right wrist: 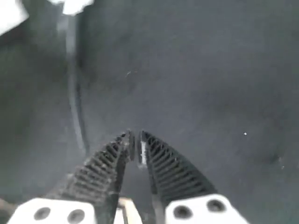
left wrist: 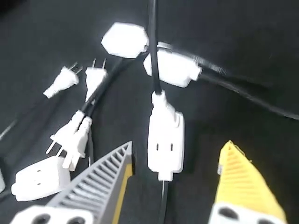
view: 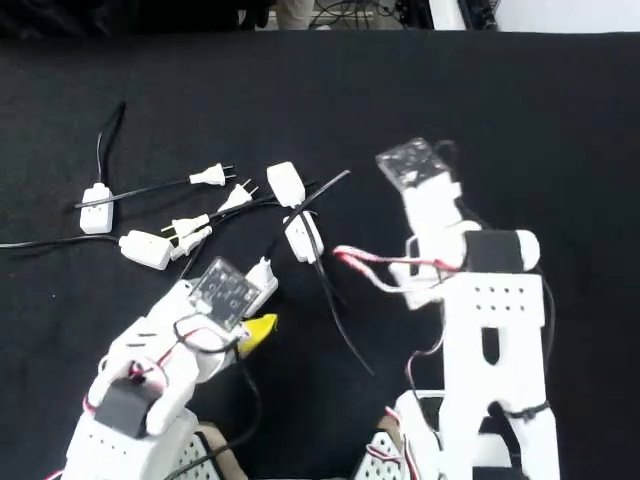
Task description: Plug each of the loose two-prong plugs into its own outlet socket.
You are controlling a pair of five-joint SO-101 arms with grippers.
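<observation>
Several white two-prong plugs on black cords lie at the table's left: one plug (view: 210, 177) (left wrist: 60, 81), a second (view: 237, 196) (left wrist: 96, 77), and a pair side by side (view: 188, 234) (left wrist: 70, 137). White outlet sockets lie around them (view: 97, 207), (view: 145, 250), (view: 286, 183), (view: 303, 237). My left gripper (view: 262, 300) (left wrist: 178, 144) is open, its grey and yellow fingers on either side of one socket (view: 262, 277) (left wrist: 166, 144) without touching it. My right gripper (right wrist: 135, 140) is shut on nothing above bare black cloth, right of the cords.
Black cords (view: 335, 310) cross the middle of the table between the arms. The right arm (view: 430, 200) stands to the right of the sockets. Open black cloth (view: 560, 150) spreads across the far and right side.
</observation>
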